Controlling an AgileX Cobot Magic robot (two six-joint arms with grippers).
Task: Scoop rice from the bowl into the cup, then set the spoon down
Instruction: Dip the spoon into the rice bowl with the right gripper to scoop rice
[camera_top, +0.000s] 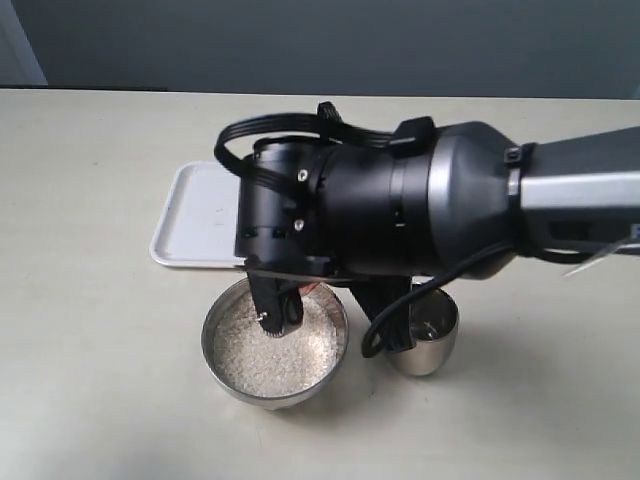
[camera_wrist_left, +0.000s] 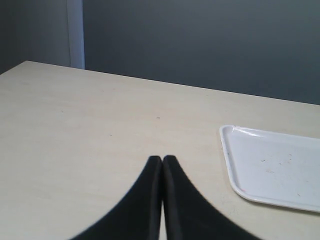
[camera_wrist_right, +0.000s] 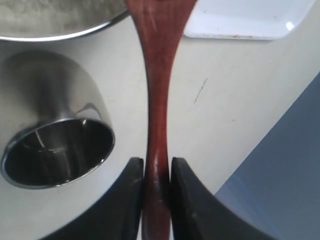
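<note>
The rice (camera_top: 285, 355) lies as a white bed in the bowl (camera_top: 208, 345), which stands on the near side of the worktop (camera_top: 90, 350), a little left of the middle. The cup (camera_wrist_right: 57, 145) stands upright just right of the bowl, with a strip of worktop between them; I cannot tell whether it holds any grains. My right hand (camera_wrist_right: 157, 162) hangs over the bowl, its fingers clamped on the thin handle of the spoon (camera_wrist_right: 157, 100). The spoon's head is hidden from me. A white tray (camera_top: 195, 215) lies beyond the bowl, on the far left. My left hand (camera_wrist_left: 162, 159) has its fingers pressed together on nothing, above bare worktop.
</note>
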